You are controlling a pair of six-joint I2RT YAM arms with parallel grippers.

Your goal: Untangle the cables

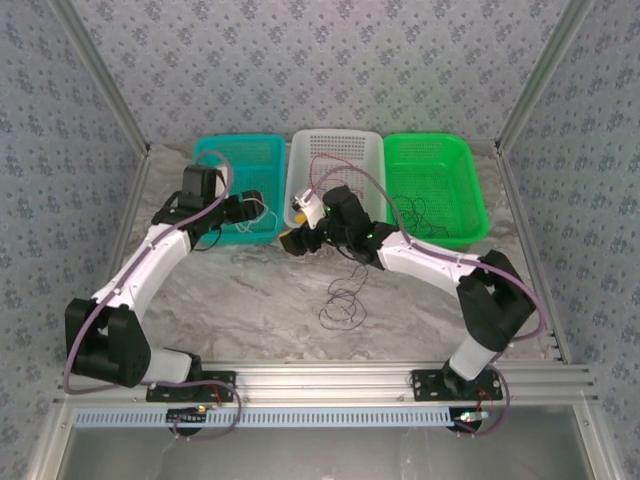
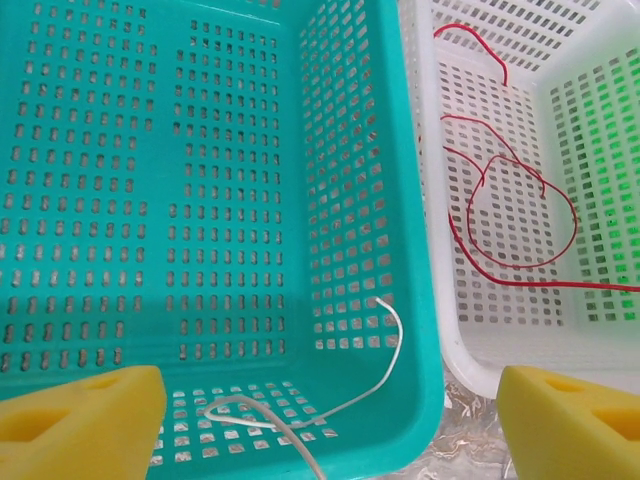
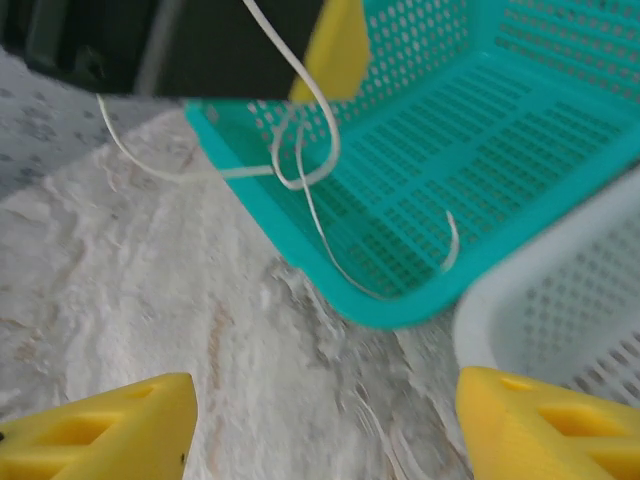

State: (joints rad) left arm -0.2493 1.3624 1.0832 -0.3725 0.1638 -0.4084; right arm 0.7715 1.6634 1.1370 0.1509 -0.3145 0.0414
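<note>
Spread wide, my left claw [image 2: 330, 428] with white cable [image 2: 400, 340] draped over it into teal basket [image 2: 150, 200], red cable [image 2: 520, 267] at two o'clock, right claw [image 3: 325, 420] likewise spread

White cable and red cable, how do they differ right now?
The white cable hangs over my left claw into the teal basket, while the red cable lies in the white basket. The white cable makes a small loop with a long curved tail, and the red cable curls into a wide loop. Both are thin and loosely curled.

White cable [image 2: 399, 340] hanging over left claw into teal basket [image 2: 100, 150] — red cable [image 2: 520, 267] in white basket [image 2: 470, 330].
</note>
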